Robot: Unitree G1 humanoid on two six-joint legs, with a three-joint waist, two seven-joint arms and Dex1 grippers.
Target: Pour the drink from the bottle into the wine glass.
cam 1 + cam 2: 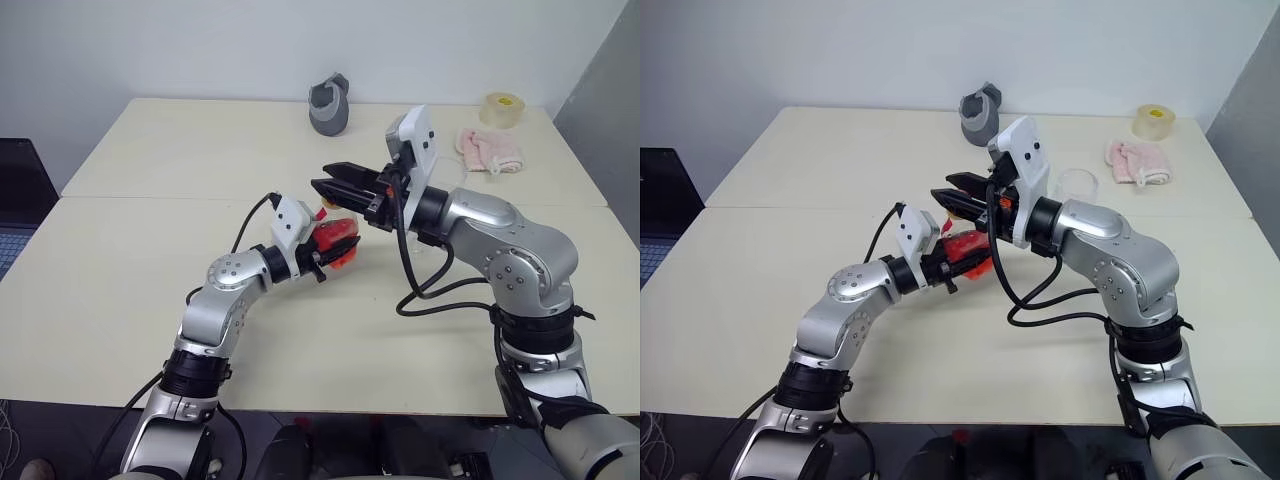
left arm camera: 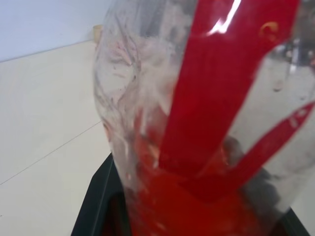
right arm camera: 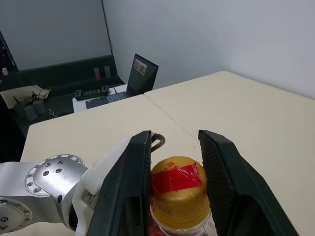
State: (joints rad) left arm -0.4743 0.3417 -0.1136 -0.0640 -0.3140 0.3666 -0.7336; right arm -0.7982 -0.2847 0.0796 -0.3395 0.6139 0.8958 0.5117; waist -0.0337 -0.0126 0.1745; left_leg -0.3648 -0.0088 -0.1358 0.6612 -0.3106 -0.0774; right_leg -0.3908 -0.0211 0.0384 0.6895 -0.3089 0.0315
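We hold bottle (image 1: pixel 335 243) in left jaws (image 1: pixel 328 256), clamped on body, above counter (image 1: pixel 150 250). Right jaws (image 3: pixel 174 167) straddle cap (image 3: pixel 178 189), narrowly parted, contact unclear. Neck points up into them. Glass (image 1: pixel 1077 185) beyond, behind right arm.
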